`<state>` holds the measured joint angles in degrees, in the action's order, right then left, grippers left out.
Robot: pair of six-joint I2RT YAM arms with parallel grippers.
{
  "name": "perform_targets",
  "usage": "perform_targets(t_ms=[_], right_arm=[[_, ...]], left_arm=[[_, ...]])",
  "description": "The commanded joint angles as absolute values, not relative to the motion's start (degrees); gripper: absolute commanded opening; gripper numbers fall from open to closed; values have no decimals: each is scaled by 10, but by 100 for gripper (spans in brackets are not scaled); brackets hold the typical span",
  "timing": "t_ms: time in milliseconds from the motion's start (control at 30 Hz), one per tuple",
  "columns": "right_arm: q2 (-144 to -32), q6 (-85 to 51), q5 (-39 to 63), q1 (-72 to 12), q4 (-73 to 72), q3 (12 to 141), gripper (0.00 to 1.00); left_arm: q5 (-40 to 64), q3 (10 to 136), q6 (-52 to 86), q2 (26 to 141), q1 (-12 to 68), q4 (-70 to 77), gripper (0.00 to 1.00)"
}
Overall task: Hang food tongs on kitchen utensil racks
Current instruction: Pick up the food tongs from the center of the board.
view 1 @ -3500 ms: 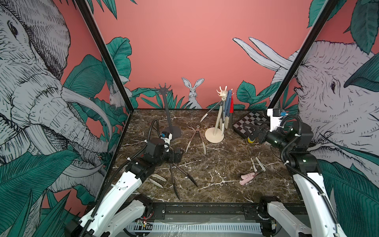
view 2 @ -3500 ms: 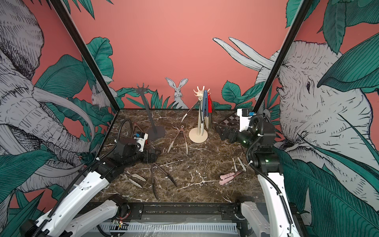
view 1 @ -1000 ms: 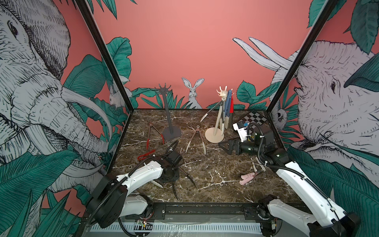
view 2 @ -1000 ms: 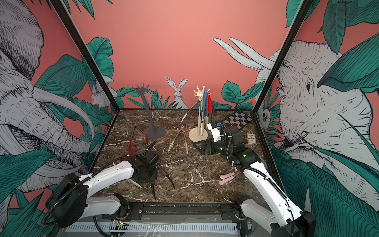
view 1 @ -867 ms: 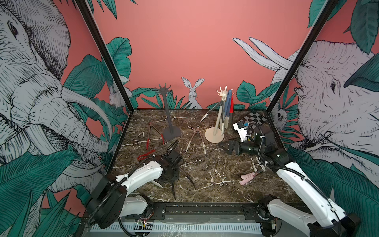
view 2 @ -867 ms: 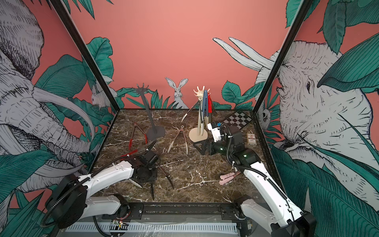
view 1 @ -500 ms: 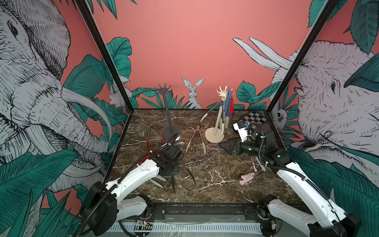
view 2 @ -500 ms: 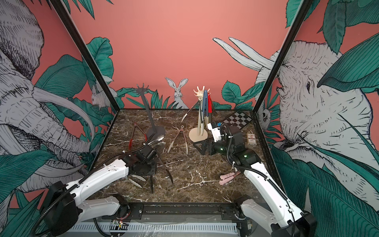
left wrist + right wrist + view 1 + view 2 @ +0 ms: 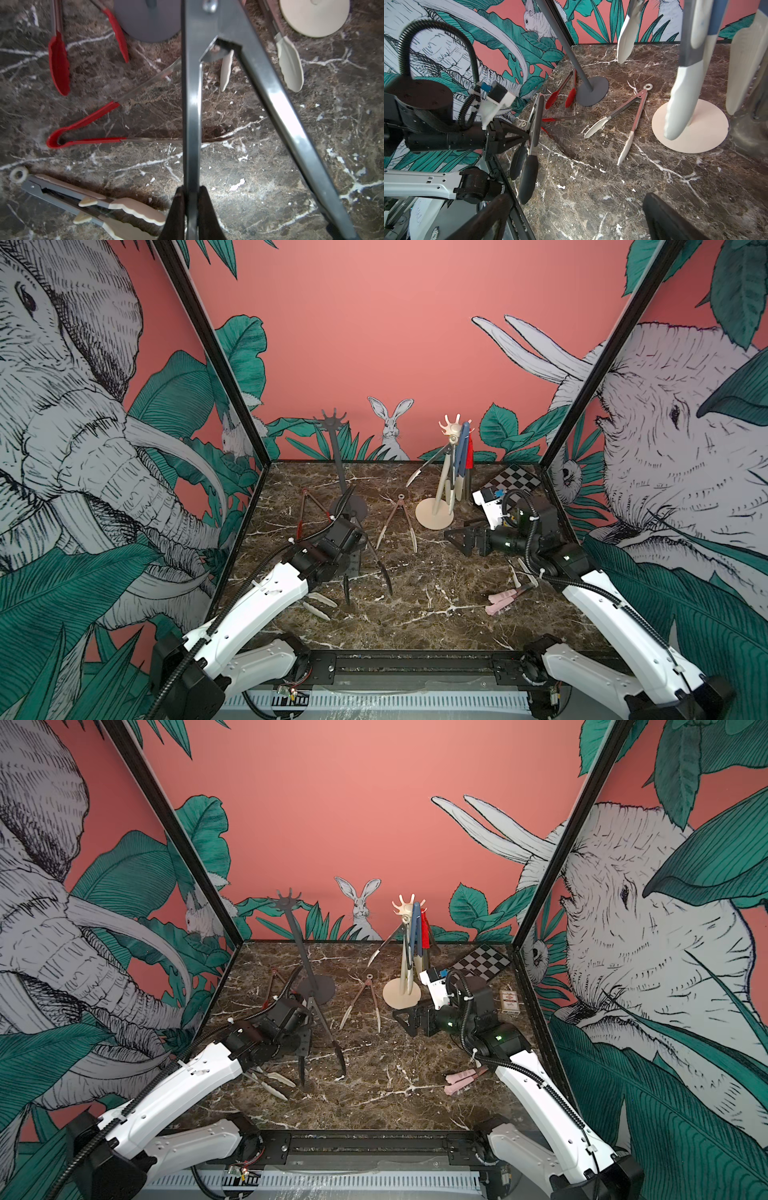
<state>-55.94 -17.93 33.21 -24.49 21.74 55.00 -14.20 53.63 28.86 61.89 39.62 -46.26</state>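
Dark brown tabletop [image 9: 436, 614] with white marble veins, a dark grey rack [image 9: 357, 508], a cream rack [image 9: 434, 514], red-tipped tongs [image 9: 59, 62], black-tipped tongs [image 9: 529, 170], pink tongs [image 9: 505, 599], plus a black-and-white checkerboard [image 9: 515, 483].

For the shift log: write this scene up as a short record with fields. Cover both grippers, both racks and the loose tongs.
left gripper: shut on one arm of the black-tipped tongs, tips down
right gripper: open, empty, near the cream rack's base
dark grey rack: hooks bare
cream rack: several tongs hanging
loose on table: red-tipped tongs, pink tongs, others
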Motion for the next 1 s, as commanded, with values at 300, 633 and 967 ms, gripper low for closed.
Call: perform_targets(t_ms=[300, 633, 967], right_arm=[[-533, -145, 333, -242, 211, 557, 99], [-509, -143, 356, -242, 202, 551, 99], [-489, -124, 358, -242, 198, 542, 99]], left_arm=[[-193, 625, 91, 596, 398, -347, 3], [-166, 654, 19, 600, 398, -280, 2], [-119, 673, -66, 596, 398, -221, 0]])
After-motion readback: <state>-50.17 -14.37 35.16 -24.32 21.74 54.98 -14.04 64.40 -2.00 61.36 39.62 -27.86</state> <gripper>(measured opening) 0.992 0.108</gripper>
